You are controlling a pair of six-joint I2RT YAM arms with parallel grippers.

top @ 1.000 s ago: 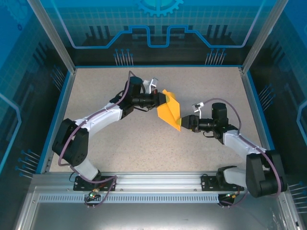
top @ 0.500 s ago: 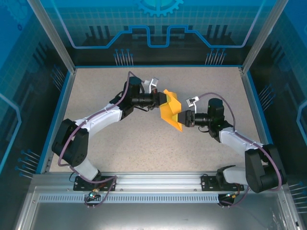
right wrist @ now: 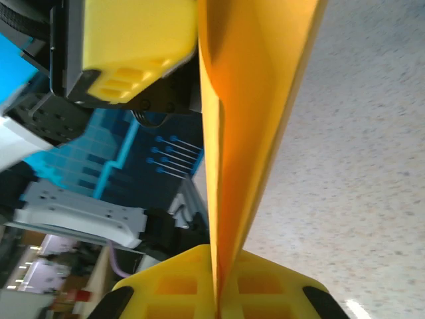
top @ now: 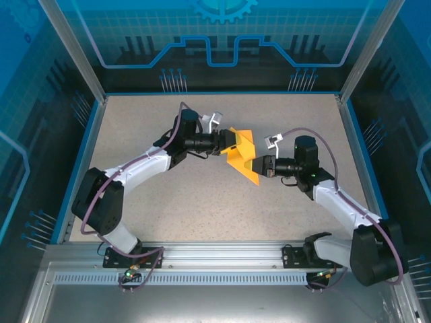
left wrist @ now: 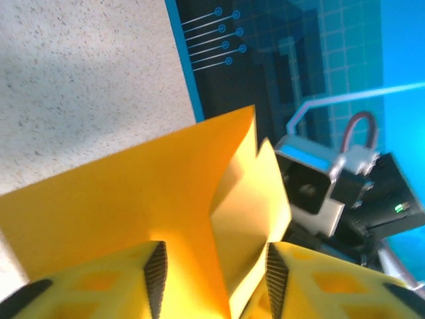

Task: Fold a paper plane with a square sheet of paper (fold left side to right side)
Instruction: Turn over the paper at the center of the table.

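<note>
Right gripper (right wrist: 216,266): fingers pressed together on the lower edge of the paper (right wrist: 246,100), which rises out of them as a thin upright fold through the middle of the right wrist frame. Left gripper (left wrist: 211,272): fingers spread at the bottom of the left wrist frame, with the creased layers standing loosely between them and not clamped. Paper: orange-yellow and partly folded, its flaps splayed, set at the centre of the overhead frame between the two grippers, above the speckled table (top: 168,195); whether any corner touches the table cannot be told. Risk, as judged: with a single pinch at one edge, the thin paper may droop, swing or slip if the right arm moves quickly. The open flaps may spring further apart and lose the crease line. A pull or twist while the layers sit between the left fingers could snag and tear them or set a stray crease. Count: two arms, two grippers, one paper, one table.
</note>
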